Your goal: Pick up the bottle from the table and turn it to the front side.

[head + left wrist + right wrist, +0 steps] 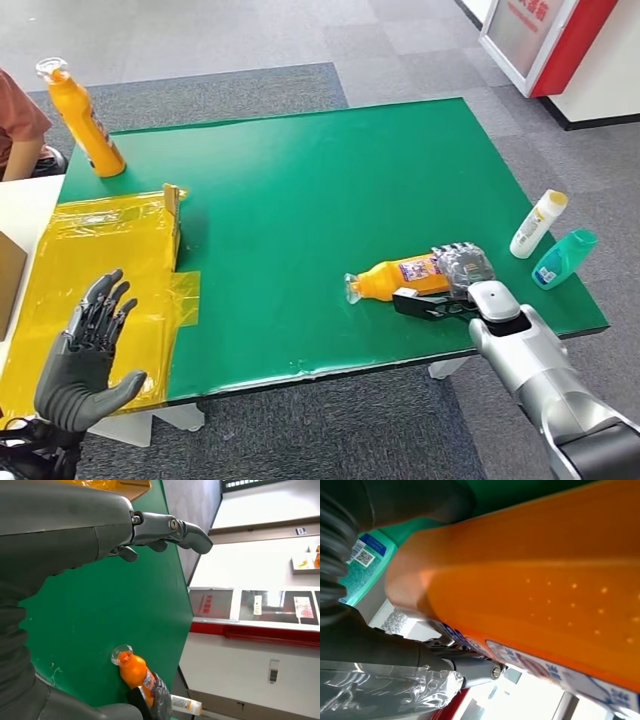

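The orange bottle (396,277) lies on its side on the green surface (302,220), near the front edge. The right robot hand (453,285) is wrapped around its fat end, gripping it. The left robot hand (87,355) is up in the air over the yellow sheet (98,250), fingers spread, holding nothing. Another orange bottle (81,118) stands at the far corner.

A lab-like test room: green table (302,200) on grey carpet tiles (226,40), red-and-white display stand (543,45).
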